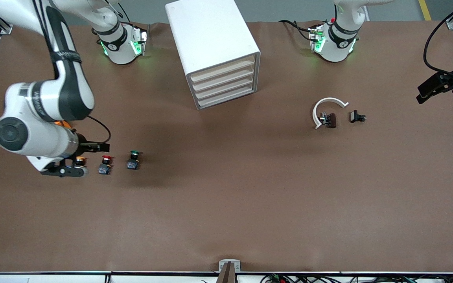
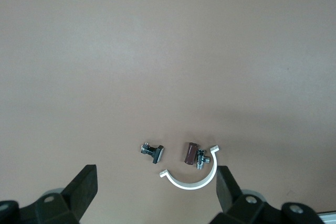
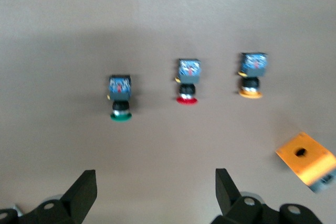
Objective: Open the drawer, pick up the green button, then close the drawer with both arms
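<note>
Plainly, nearest the front camera the green-capped button (image 1: 133,160) sits on the table (image 1: 226,204) in a row with a red-capped button (image 1: 105,164) and a yellow-capped button (image 1: 79,160), and the right gripper (image 1: 67,167) hovers over the yellow one with its fingers spread and empty. Farther up, the cabinet (image 1: 214,51) shows every drawer shut, including the third drawer (image 1: 226,90). The left gripper (image 2: 157,192) waits, released, above a white clip (image 1: 327,111). The task is not finished; the right arm still has work to do.
</note>
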Controlling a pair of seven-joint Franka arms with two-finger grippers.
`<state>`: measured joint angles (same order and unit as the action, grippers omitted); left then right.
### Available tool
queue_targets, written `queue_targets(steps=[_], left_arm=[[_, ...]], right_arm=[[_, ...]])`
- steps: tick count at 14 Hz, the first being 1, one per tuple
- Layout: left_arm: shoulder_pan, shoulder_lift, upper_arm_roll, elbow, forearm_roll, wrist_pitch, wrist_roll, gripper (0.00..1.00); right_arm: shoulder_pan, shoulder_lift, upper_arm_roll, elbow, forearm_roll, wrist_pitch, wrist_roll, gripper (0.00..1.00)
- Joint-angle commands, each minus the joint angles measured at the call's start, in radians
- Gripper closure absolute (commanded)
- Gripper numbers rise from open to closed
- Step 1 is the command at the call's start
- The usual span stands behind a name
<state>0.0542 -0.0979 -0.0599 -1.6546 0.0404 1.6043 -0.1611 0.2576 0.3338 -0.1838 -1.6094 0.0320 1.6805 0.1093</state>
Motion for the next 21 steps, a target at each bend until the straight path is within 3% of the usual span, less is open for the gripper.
queue_targets(steps=[1,4,10,13,16,21], left_arm=[[0.001,-0.057,0.008,-0.04,-0.017,-0.001,0.026,0.0],[0.01,-0.065,0.009,-0.042,-0.036,-0.02,0.058,0.0],[0.006,-0.06,0.002,-0.031,-0.039,-0.047,0.06,0.0],[0.004,-0.062,-0.005,-0.022,-0.037,-0.072,0.063,0.0],[0.006,-0.085,-0.049,-0.031,-0.031,-0.089,0.06,0.0],[0.004,-0.085,-0.06,-0.025,-0.03,-0.089,0.06,0.0]], right_arm=[[-0.056,-0.028,0.004,0.072,-0.018,-0.123,-0.1,0.0],[-0.077,-0.032,0.006,0.152,-0.007,-0.211,-0.082,0.0],[-0.098,-0.036,0.006,0.233,-0.015,-0.258,-0.086,0.0],[-0.106,-0.042,0.007,0.288,-0.015,-0.38,-0.085,0.0],[-0.112,-0.133,0.01,0.283,-0.001,-0.444,-0.085,0.0],[-0.112,-0.228,0.012,0.281,-0.004,-0.486,-0.094,0.0]])
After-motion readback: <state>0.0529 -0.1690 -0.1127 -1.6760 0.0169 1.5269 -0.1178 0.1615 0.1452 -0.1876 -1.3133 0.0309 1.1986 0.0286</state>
